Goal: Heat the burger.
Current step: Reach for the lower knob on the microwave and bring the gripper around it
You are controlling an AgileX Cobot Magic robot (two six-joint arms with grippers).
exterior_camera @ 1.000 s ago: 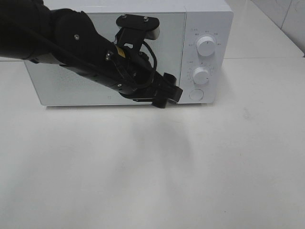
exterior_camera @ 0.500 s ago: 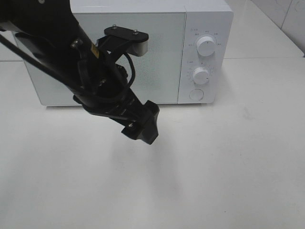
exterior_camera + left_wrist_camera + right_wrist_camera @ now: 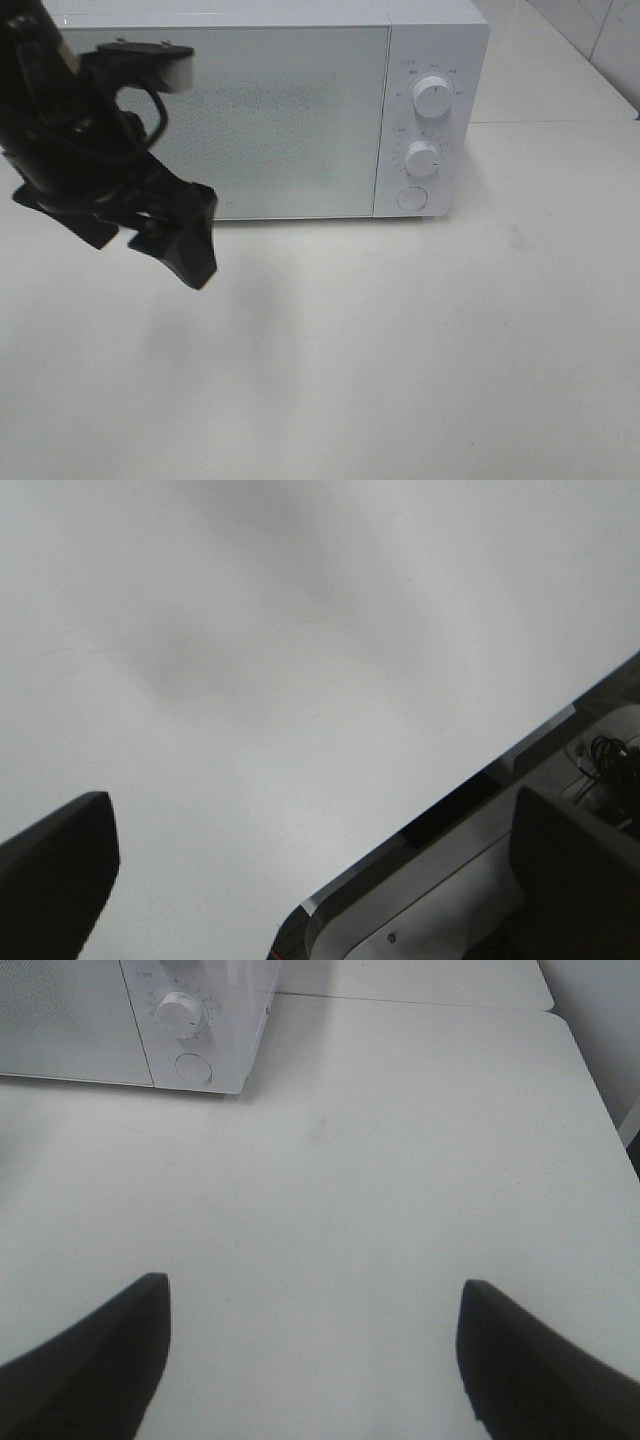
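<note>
Left gripper [image 3: 150, 232] sits at the left edge of the exterior high view, low in front of the microwave's [image 3: 60, 180] left end, hanging over the table [image 3: 400, 350]. Its jaws are spread wide with nothing between them. The left wrist view shows its two dark fingers [image 3: 55, 870] at the lower left and lower right corners with bare white tabletop between; pale framing and black hardware cross the lower right, can't tell what that is.

The microwave is white and fills the upper middle of the exterior high view. Its door [image 3: 270, 120] is shut, and the speckled grey window shows nothing readable inside. A tiny mark near the door's bottom edge is too small to read. The control panel is right of the door: upper knob [image 3: 432, 97], lower knob [image 3: 423, 158] and round button [image 3: 412, 198] below them. Small grey print rings both knobs but is illegible. No brand name can be made out.

The burger shows in no view, so its place can't be told.

Right gripper [image 3: 315, 1360] appears only in its own wrist view. Its dark fingers [image 3: 90, 1360] sit at the lower left and lower right, well apart, with nothing held and only white table between. The microwave's panel corner is at the upper left there, with the lower knob and button visible and the print again unreadable.
</note>
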